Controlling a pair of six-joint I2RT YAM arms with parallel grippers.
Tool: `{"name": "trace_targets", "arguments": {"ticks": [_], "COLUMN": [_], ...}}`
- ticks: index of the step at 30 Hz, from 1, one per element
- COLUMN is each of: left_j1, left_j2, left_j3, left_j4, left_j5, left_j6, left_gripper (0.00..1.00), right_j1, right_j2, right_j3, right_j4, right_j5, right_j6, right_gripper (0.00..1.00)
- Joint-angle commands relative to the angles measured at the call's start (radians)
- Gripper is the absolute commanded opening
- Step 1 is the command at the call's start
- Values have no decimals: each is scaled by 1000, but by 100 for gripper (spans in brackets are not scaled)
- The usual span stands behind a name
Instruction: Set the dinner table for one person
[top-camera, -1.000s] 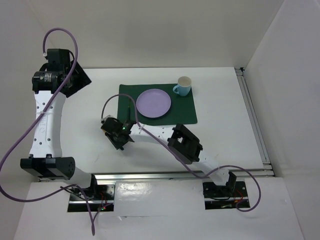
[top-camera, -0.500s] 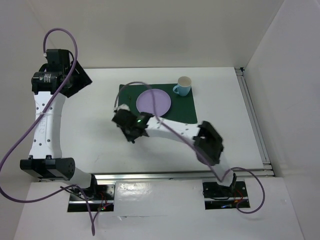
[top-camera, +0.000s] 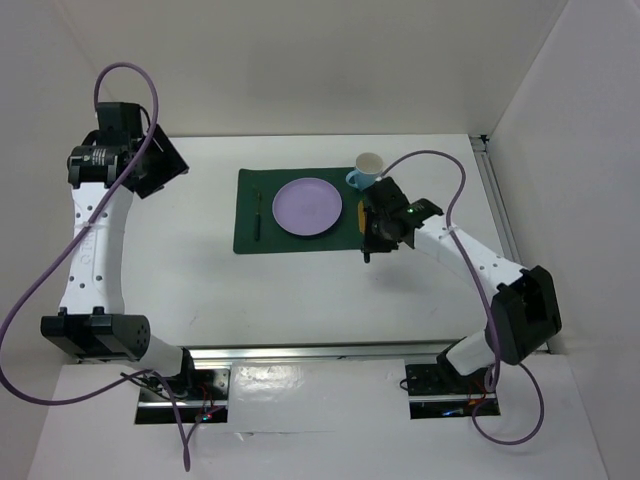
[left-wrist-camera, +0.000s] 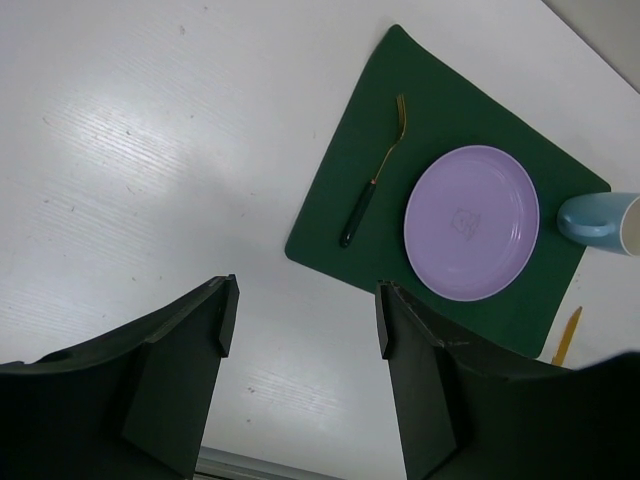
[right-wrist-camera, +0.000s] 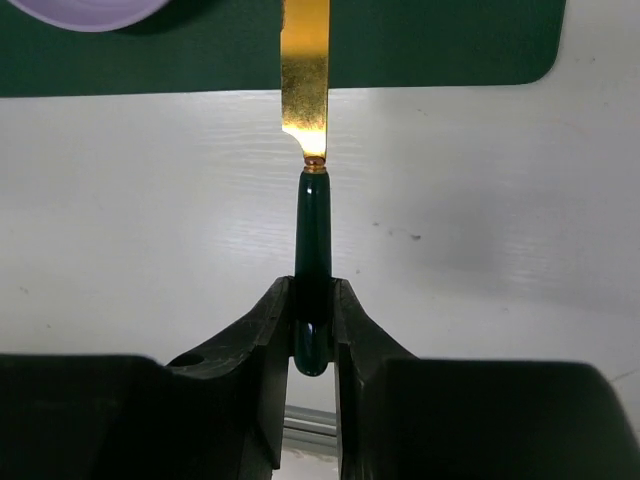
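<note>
**Desk:** What crowds the right gripper (right-wrist-camera: 313, 300)?

**Photographer:** A lilac plate (top-camera: 308, 207) just to its left and a light blue cup (top-camera: 367, 171) just beyond it, both on the dark green placemat (top-camera: 300, 243) at the middle of the white dinner table (top-camera: 200, 280). The gripper is clamped tight on the dark handle of a knife (right-wrist-camera: 312, 230). The gold blade reaches over the mat's near edge, right of the plate.

**Desk:** And the dishes, what is in them?

**Photographer:** The plate shows only a faint centre mark. The cup's pale inside is too small to read. A fork (left-wrist-camera: 372, 178) lies on the mat left of the plate. The left gripper (left-wrist-camera: 305, 315) hangs well apart at the far left, fingers spread wide, holding nothing.
</note>
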Motion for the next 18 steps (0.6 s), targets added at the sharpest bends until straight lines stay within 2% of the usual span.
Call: {"name": "trace_targets", "arguments": {"ticks": [1, 9, 18], "left_j1": [5, 5, 5], "left_j2": [-28, -28, -10], "left_j3": [3, -24, -24], "left_j4": [32, 41, 41], "left_j5": [31, 31, 22], "left_j6": [-3, 6, 16], "left_gripper": [74, 74, 74], "right_j1": [-58, -184, -213], "right_j2": [33, 222, 368], "right_j3": [18, 112, 202], "right_j4": [61, 134, 177], "right_j5": [-101, -135, -126], "right_j6": [-82, -168, -187], "right_gripper": [0, 0, 0]}}
